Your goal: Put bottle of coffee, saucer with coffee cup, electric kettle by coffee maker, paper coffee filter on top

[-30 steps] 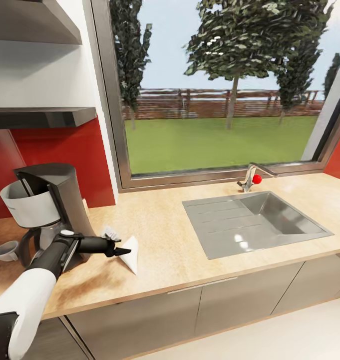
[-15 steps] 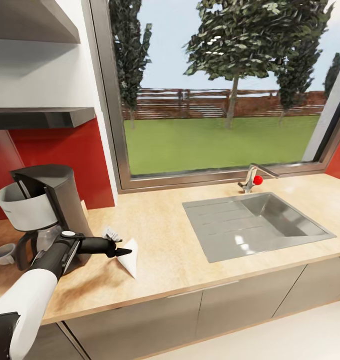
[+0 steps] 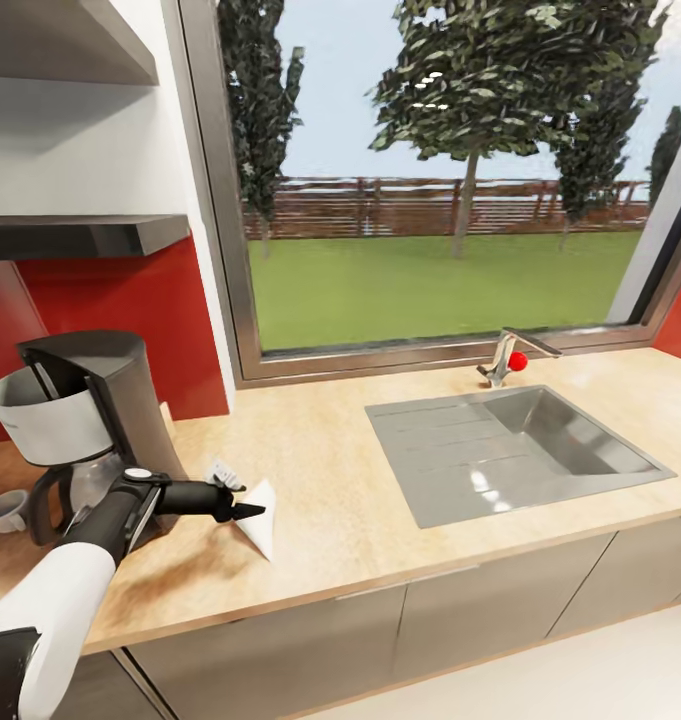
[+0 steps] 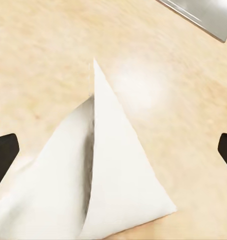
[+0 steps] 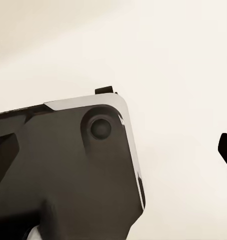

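The coffee maker [image 3: 75, 425] stands at the left end of the kitchen countertop [image 3: 340, 480], below the black kitchen shelf [image 3: 80, 235]. The coffee cup [image 3: 2, 508] sits on the counter to its left. Right of the machine, the white paper coffee filter [image 3: 264, 518] lies on its side. My left gripper [image 3: 248, 511] hovers at it, open. In the left wrist view the filter [image 4: 118, 185] lies between the gripper's [image 4: 113, 152] wide-spread fingertips [image 4: 3, 157], untouched. My right gripper [image 5: 116, 150] is open and holds nothing. The bottle of coffee, saucer and electric kettle are out of view.
A steel sink [image 3: 510, 445] with a red-knobbed faucet [image 3: 507, 358] is set into the counter on the right, under a large window. A small pale part is fixed to the left gripper. Grey cabinet fronts [image 3: 280, 640] run below the counter edge.
The head view has drifted slightly. My left gripper has edged a little lower and closer over the filter, which lies where it was.
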`<state>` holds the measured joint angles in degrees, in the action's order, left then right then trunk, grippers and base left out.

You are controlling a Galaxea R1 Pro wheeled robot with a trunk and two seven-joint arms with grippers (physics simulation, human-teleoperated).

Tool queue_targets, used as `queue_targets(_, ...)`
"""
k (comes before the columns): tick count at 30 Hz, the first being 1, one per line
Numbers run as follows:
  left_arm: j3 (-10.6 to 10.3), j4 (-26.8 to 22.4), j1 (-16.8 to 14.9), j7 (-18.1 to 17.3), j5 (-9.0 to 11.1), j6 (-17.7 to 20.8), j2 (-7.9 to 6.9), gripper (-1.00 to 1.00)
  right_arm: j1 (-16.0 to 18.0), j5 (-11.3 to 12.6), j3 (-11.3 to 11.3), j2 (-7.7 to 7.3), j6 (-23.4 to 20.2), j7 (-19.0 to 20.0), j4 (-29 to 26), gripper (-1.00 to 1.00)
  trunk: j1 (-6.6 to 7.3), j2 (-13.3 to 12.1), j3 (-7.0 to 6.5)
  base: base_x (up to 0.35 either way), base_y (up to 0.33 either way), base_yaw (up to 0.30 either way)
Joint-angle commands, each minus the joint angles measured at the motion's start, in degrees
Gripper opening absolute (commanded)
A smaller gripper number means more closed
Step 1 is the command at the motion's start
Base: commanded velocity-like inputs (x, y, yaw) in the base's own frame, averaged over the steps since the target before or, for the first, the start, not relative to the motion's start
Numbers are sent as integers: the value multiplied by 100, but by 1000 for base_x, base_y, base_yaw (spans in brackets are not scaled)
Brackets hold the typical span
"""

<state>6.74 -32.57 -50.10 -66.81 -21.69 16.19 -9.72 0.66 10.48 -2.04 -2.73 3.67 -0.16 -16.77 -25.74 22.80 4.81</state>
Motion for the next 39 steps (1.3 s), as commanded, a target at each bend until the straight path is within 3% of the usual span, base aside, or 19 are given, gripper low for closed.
queue_targets(1,38,-3,0,-43,-46,60,6,100,4,50,1,0,20,-2,4,100,-5,12,13,92,0,0)
queue_targets(10,39,6,210,-43,-41,45,10,100,4,50,1,-6,20,-2,7,100,-5,12,13,11,0,0)
queue_targets(24,46,3,229,-59,-21,48,21,100,4,50,1,-3,20,-2,7,100,-5,12,13,0,0,0)
queue_targets(31,42,5,229,-61,-32,58,173,100,4,50,1,-5,20,-2,7,100,-5,12,13,0,0,0)
queue_targets(39,38,5,229,-60,-39,60,240,100,4,50,-5,-8,20,-2,7,100,-5,12,13,0,0,0)
